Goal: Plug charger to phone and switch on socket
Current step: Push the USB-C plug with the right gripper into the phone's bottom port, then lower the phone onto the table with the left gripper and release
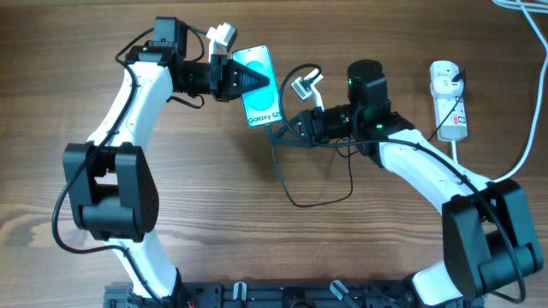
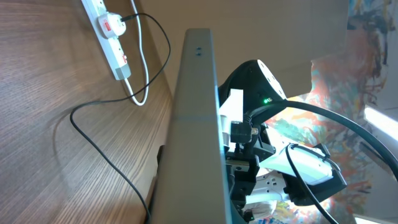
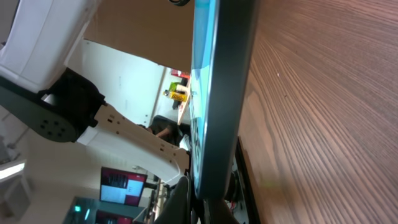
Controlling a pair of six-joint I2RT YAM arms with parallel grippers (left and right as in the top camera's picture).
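The phone [image 1: 259,85] has a lit blue screen and is held up off the table, tilted. My left gripper [image 1: 241,79] is shut on its upper side edge. In the left wrist view the phone shows edge-on [image 2: 196,124], and in the right wrist view too [image 3: 227,93]. My right gripper [image 1: 287,130] sits at the phone's lower end, shut on the charger connector, which is hidden by the fingers [image 3: 208,208]. The charger's black cable [image 1: 295,198] loops over the table. The white socket [image 1: 448,98] lies at the far right with a white plug in it; it also shows in the left wrist view [image 2: 112,37].
The socket's thick white cable [image 1: 505,175] runs along the right edge of the table and up to the far corner. The black cable loop lies between the two arms, just in front of the right arm's wrist [image 1: 368,85].
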